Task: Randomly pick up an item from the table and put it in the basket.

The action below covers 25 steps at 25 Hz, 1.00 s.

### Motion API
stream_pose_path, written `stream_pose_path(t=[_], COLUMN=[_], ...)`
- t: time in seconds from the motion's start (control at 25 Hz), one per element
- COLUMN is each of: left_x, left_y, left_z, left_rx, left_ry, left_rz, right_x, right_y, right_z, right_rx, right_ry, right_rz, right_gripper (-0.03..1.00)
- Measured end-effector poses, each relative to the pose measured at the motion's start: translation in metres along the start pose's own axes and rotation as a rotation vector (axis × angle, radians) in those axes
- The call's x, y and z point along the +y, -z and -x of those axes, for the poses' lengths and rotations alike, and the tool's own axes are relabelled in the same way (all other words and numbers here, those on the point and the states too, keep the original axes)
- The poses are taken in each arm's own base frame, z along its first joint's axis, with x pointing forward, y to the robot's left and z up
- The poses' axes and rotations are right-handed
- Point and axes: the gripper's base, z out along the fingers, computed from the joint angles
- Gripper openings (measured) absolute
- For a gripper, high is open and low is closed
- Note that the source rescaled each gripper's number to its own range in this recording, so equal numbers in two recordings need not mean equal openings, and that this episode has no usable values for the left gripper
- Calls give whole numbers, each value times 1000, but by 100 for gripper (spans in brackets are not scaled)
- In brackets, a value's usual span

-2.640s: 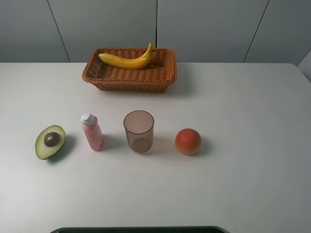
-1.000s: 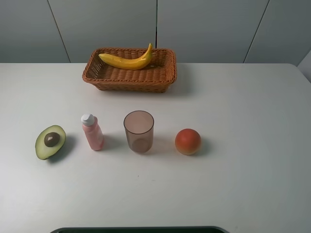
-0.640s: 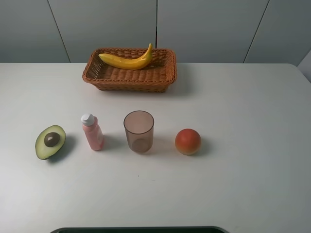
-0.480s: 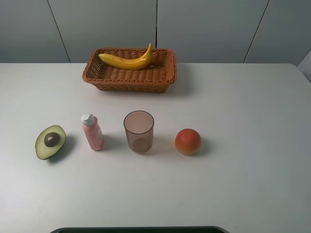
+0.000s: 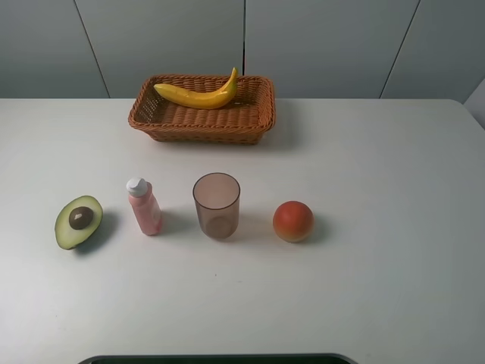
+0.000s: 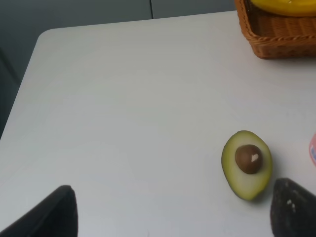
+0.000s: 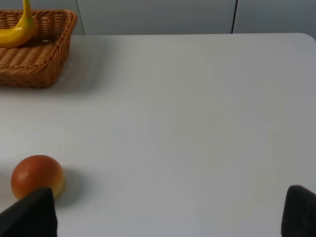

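Note:
The yellow banana (image 5: 198, 94) lies inside the brown wicker basket (image 5: 201, 130) at the back of the white table (image 5: 379, 167). Neither arm shows in the exterior high view. In the left wrist view my left gripper (image 6: 170, 217) is open and empty, its dark fingertips (image 6: 49, 215) wide apart above the table near the halved avocado (image 6: 247, 163); the basket (image 6: 281, 42) and banana (image 6: 286, 5) show at the frame's edge. In the right wrist view my right gripper (image 7: 165, 217) is open and empty, near the orange-red fruit (image 7: 37, 175); the basket (image 7: 34, 61) with the banana (image 7: 17, 30) lies beyond.
In a row at the front stand the halved avocado (image 5: 77, 221), a pink bottle (image 5: 143, 205), a translucent brownish cup (image 5: 217, 205) and the orange-red fruit (image 5: 293, 221). A dark edge (image 5: 212, 359) runs along the bottom of the view.

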Motion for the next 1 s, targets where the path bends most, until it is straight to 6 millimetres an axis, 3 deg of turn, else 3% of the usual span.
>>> stream_pose_path(t=[1.0], left_x=[0], left_y=[0], left_z=[0], left_rx=[0], left_ry=[0], left_rz=[0], right_x=[0], right_y=[0], right_z=[0], right_rx=[0], right_ry=[0], right_rz=[0], right_gripper=[97])
